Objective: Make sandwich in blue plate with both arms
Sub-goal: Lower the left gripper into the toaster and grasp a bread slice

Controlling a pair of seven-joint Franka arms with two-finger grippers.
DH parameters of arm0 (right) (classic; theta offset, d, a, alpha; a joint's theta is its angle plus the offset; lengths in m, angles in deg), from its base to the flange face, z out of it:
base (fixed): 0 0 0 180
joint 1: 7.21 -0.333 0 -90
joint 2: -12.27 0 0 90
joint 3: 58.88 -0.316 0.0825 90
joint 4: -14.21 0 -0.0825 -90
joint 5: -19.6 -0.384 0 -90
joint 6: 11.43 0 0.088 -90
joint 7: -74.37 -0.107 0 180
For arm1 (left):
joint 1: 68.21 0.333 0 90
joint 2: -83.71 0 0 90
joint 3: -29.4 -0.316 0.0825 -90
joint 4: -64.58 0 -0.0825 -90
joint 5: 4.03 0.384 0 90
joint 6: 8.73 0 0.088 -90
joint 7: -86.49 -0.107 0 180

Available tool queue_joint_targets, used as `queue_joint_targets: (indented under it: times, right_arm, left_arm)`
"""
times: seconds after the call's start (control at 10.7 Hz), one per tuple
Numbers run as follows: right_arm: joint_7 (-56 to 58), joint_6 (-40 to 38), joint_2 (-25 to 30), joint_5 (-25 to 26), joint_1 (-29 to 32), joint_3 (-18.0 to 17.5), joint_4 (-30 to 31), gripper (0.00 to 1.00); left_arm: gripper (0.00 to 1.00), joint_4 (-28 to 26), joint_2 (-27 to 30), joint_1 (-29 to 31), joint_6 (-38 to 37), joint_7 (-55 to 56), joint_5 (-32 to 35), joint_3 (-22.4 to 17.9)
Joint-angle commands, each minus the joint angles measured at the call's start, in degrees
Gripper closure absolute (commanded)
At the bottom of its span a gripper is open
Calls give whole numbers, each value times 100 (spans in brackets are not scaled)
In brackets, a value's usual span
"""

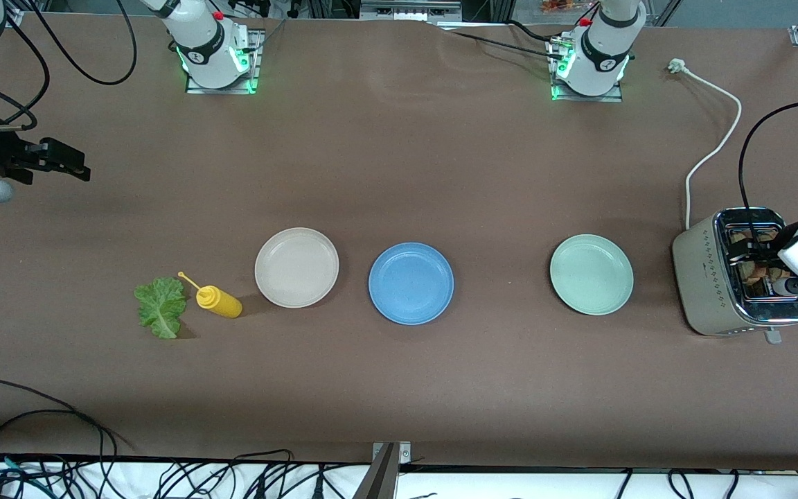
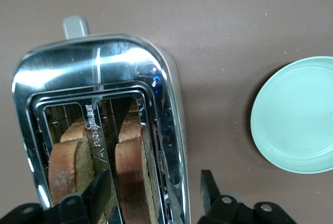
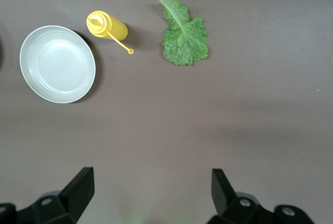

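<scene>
the left gripper [image 2: 153, 195] hangs directly over the toaster [image 1: 742, 274] at the left arm's end of the table, its fingers parted and straddling one of the two bread slices [image 2: 132, 174] that stand upright in the slots. one finger dips into the gap between the slices and the other sits just outside the chrome rim, so the jaws bracket the slice without yet pressing it; that placement makes sense, since bread standing on edge can only be pinched across its faces from above. the second slice [image 2: 67, 164] waits in the neighbouring slot.

the blue plate [image 1: 411, 283] lies bare in the middle of the table, between the beige plate [image 1: 296, 267] and the mint-green plate [image 1: 591, 274], reachable from either end.

the right gripper [image 1: 59, 161] waits in the air over the right arm's end of the table, fingers spread wide and holding nothing. the lettuce leaf [image 1: 161, 307] lies flat beside the yellow squeeze bottle [image 1: 217, 300] (tipped on its side), probably the right arm's share of the job.
</scene>
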Motion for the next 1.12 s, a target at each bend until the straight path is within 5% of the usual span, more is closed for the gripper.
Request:
queue_joint_targets:
  times: [0.0, 0.09, 1.03]
  right_arm:
    - [-24, -95, -14, -89, 33, -13, -103, 0]
    - [-24, -86, -23, -89, 33, -5, -103, 0]
    - [-24, -42, -23, -98, 33, -5, -112, 0]
  left_arm:
    - [88, -195, 44, 159, 78, -54, 191, 51]
    - [100, -195, 44, 203, 52, -46, 191, 51]
    - [100, 199, 509, 300, -790, -19, 191, 95]
